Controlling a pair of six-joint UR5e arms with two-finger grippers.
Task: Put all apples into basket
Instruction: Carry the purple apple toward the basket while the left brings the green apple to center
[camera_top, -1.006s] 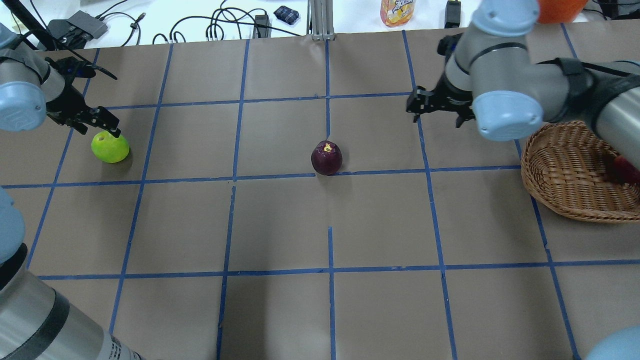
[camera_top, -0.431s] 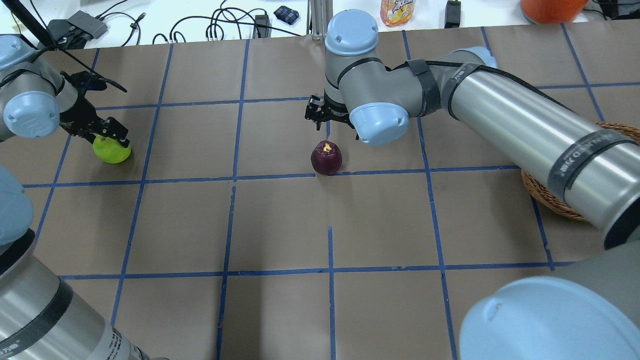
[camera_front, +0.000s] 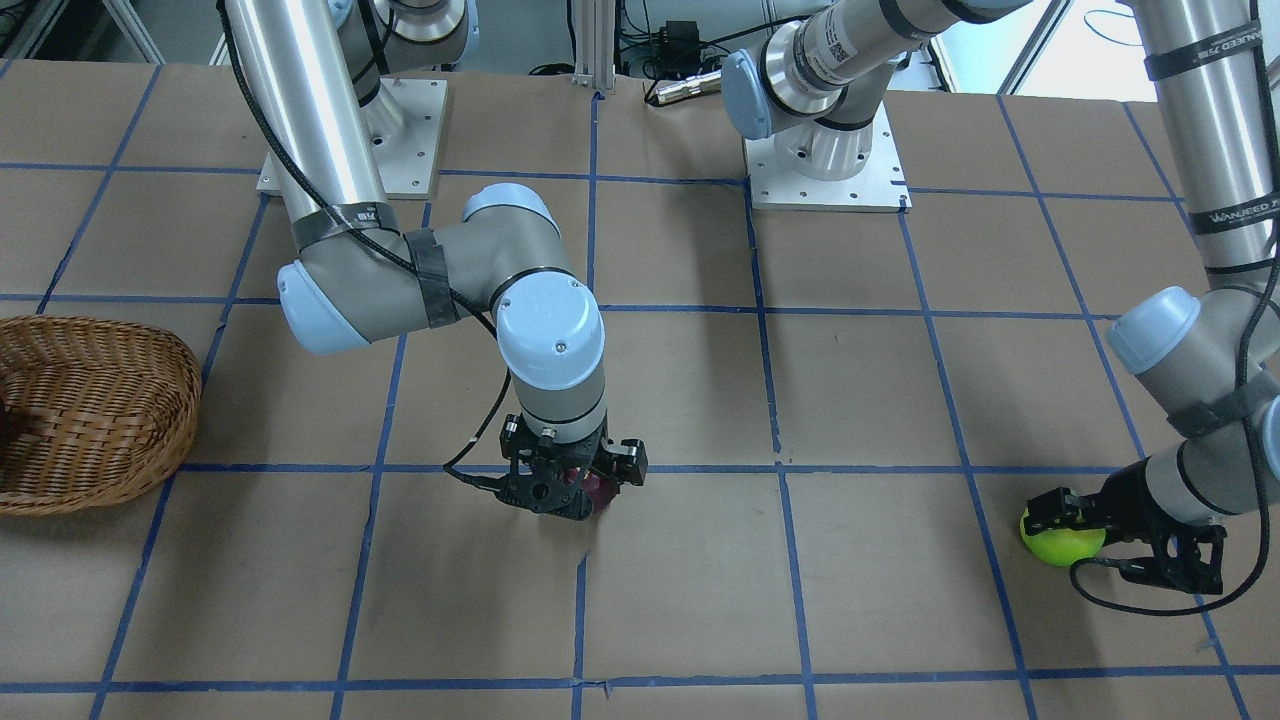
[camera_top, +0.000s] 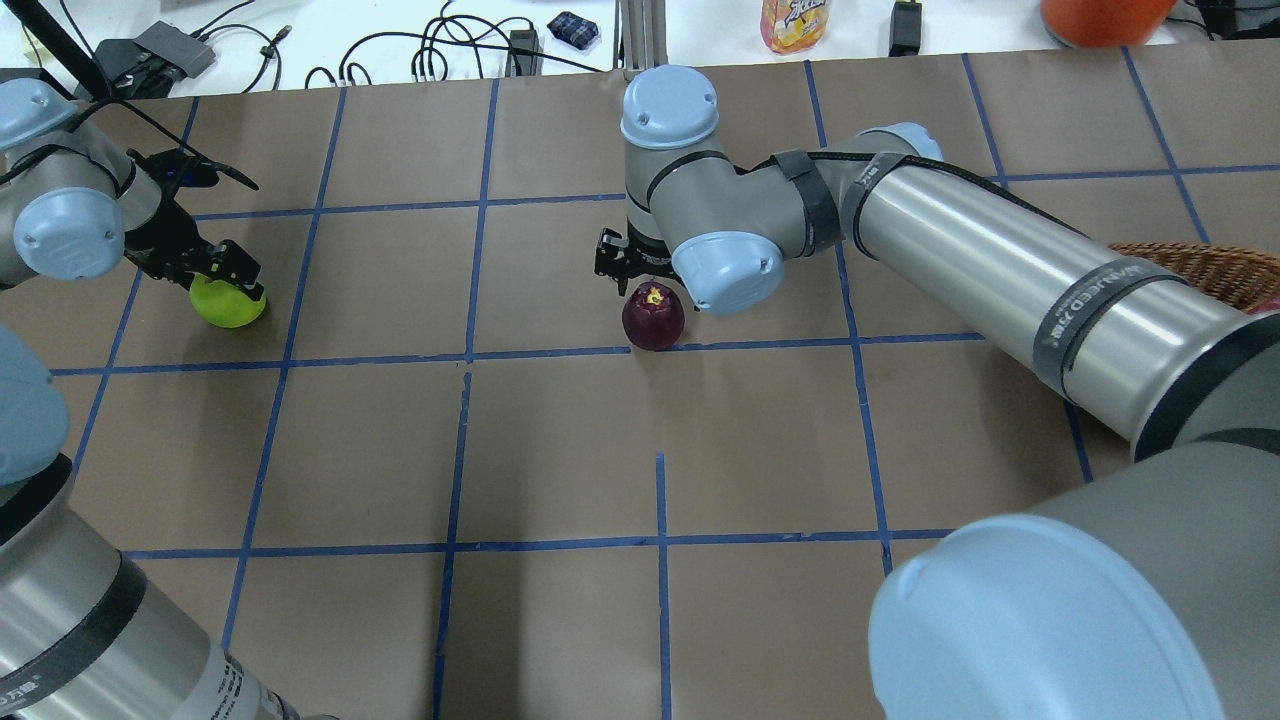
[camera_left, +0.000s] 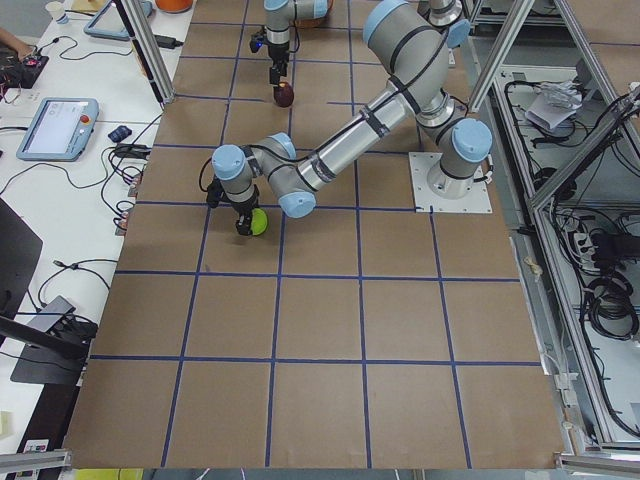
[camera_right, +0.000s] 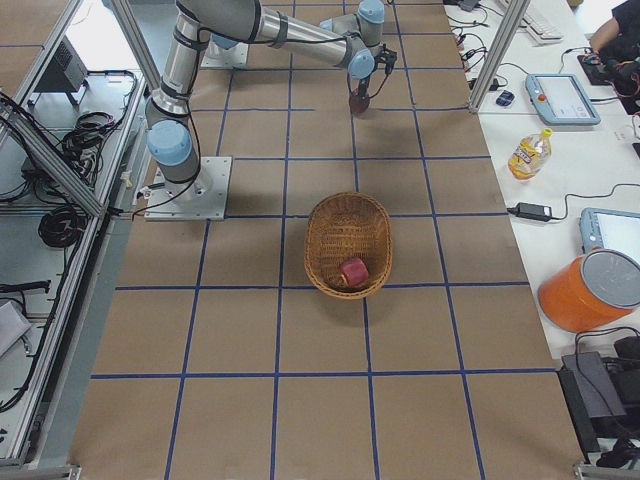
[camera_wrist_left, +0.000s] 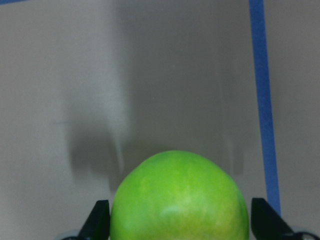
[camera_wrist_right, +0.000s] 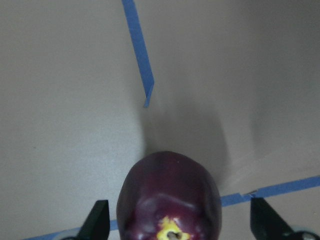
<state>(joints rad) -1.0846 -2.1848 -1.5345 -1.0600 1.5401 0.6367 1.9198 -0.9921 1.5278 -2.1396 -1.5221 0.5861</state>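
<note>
The green apple (camera_top: 228, 303) sits at the table's left. My left gripper (camera_top: 222, 280) is open and low over it, with a finger on each side (camera_wrist_left: 100, 220); the apple fills the gap (camera_wrist_left: 180, 200). The dark purple apple (camera_top: 654, 318) stands at the table's middle. My right gripper (camera_top: 640, 285) is open and hovers just above it, with the fingers (camera_wrist_right: 100, 220) not yet down beside the apple (camera_wrist_right: 170, 200). The red apple (camera_right: 354, 271) lies in the wicker basket (camera_right: 330, 225) at the right, far from both grippers.
Blue tape lines grid the brown table. A juice bottle (camera_top: 795, 20), an orange bucket (camera_right: 590, 290), cables and tablets (camera_right: 562, 95) lie past the far edge. My right arm's long forearm (camera_top: 1000, 260) spans above the table's right half and hides most of the basket overhead.
My right arm swung left from near the basket to the purple apple and came down to just above it. My left gripper lowered from just above the green apple to around it.
</note>
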